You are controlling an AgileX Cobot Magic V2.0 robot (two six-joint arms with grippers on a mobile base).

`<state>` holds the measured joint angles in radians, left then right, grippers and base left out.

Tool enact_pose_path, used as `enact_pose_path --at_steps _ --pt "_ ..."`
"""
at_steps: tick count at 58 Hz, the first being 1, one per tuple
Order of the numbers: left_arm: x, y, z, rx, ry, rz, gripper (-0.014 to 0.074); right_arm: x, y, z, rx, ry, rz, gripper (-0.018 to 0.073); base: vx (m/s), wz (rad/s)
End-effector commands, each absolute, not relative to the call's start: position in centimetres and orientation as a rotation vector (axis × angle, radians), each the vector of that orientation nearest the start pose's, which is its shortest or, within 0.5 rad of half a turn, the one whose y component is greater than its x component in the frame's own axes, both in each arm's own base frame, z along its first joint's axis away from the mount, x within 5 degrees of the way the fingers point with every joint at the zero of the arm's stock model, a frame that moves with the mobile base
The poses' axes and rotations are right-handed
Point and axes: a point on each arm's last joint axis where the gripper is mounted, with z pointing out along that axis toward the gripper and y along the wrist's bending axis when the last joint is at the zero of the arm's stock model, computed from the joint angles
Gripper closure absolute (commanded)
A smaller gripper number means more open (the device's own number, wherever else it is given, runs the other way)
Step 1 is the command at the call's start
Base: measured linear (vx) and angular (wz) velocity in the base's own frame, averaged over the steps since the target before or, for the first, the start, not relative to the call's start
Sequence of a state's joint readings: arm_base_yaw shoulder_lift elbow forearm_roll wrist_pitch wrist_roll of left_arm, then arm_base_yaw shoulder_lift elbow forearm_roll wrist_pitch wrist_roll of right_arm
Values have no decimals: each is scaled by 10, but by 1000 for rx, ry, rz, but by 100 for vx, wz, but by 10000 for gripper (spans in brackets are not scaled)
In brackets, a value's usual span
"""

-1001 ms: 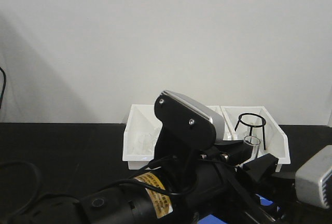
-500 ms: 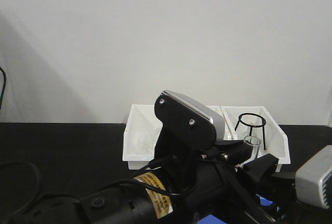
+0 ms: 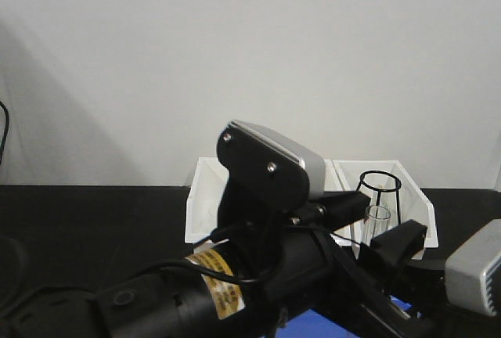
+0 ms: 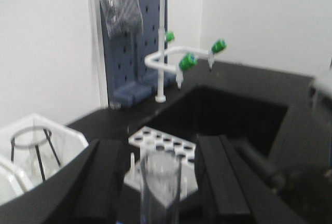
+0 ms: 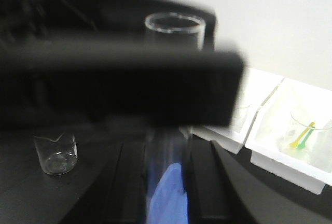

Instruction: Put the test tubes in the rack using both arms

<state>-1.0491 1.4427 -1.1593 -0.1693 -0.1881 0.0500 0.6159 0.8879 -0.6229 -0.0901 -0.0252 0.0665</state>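
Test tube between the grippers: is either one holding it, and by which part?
The right gripper seems shut on the test tube, low down; left gripper is open around its top, gaps both sides.

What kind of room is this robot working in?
Most likely a science lab. There is a black bench with a sink and a tap with green knobs, a glass test tube, a white rack full of holes, and a small beaker.

The test tube (image 4: 161, 187) stands upright between the left gripper (image 4: 158, 156) fingers, apart from both. The rack (image 4: 167, 142) sits just behind it, the sink (image 4: 233, 115) beyond, and a bin (image 4: 62, 129) holding a tripod stand (image 4: 31, 140) at the view's left.
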Motion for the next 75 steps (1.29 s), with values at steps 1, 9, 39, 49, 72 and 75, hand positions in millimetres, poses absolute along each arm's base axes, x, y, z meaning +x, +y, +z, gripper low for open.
enact_pose_path --at_steps 1,9,39,49,72,75 --pt "161 -276 431 602 1266 -942 157 156 112 351 -529 1520 456 568 0 0" --pt "151 -257 454 583 1168 -925 157 156 112 351 -529 1520 456 568 0 0" --pt "129 -221 482 604 1097 -887 157 187 135 337 -584 1411 405 568 0 0" --pt "129 -222 479 632 1132 -882 157 211 148 317 -536 1414 392 567 0 0" --pt "129 -224 473 670 1181 -875 157 251 109 296 -300 1513 138 567 0 0" --pt "129 -224 473 676 1188 -874 157 256 97 296 -254 1522 110 567 0 0"
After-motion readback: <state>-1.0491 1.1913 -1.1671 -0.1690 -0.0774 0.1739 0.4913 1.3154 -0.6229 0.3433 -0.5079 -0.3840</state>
